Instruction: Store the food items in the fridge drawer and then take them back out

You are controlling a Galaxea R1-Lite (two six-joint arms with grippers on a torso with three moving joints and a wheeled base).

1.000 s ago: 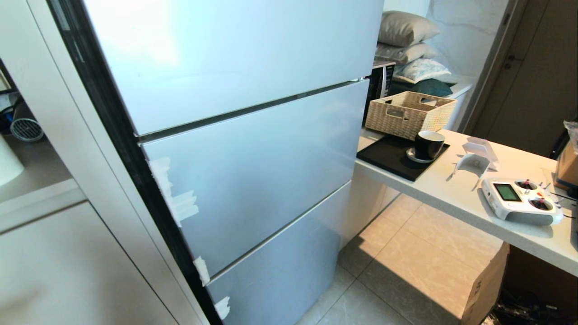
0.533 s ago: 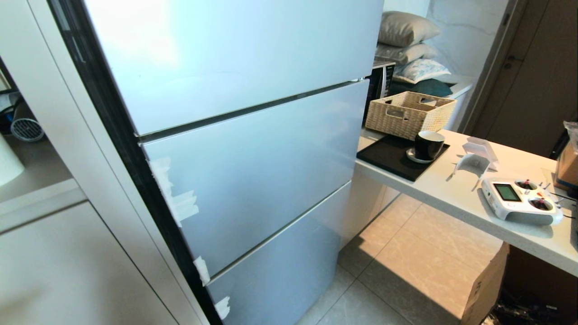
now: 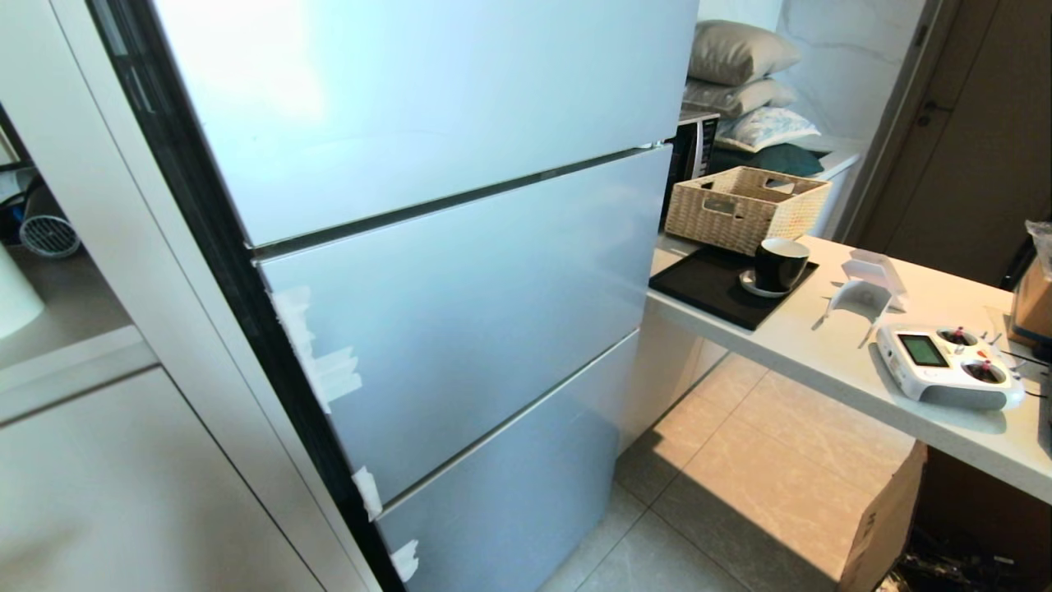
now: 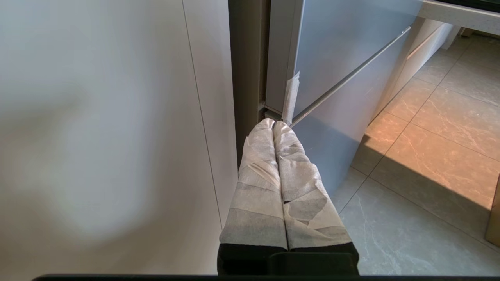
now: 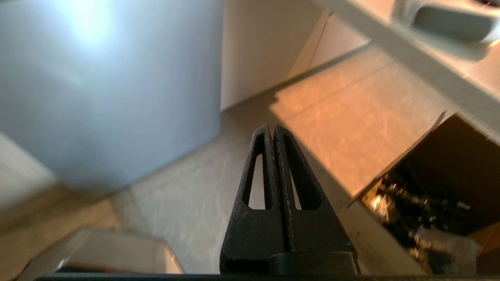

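Right gripper [image 5: 272,130]: black fingers pressed together, holding nothing, hanging above the tiled floor [image 5: 332,113] beside an open cardboard box [image 5: 429,187]. Left gripper [image 4: 273,127]: tape-wrapped fingers likewise closed and empty, tips near the seam between two fridge fronts. Fridge [image 3: 460,271] fully closed, white tape along its left edge; the fridge drawer and food items cannot be seen. Counter [image 3: 830,345] to the right carries a wicker basket [image 3: 744,205], a black cup [image 3: 781,263] and a white remote controller [image 3: 945,366].

Left end effector [image 4: 273,124]: two long fingers [image 4: 258,175] wrapped in wrinkled white tape, black base. Right end effector [image 5: 272,128]: matte black tapered fingers [image 5: 256,175], each had elongated slot cutout.
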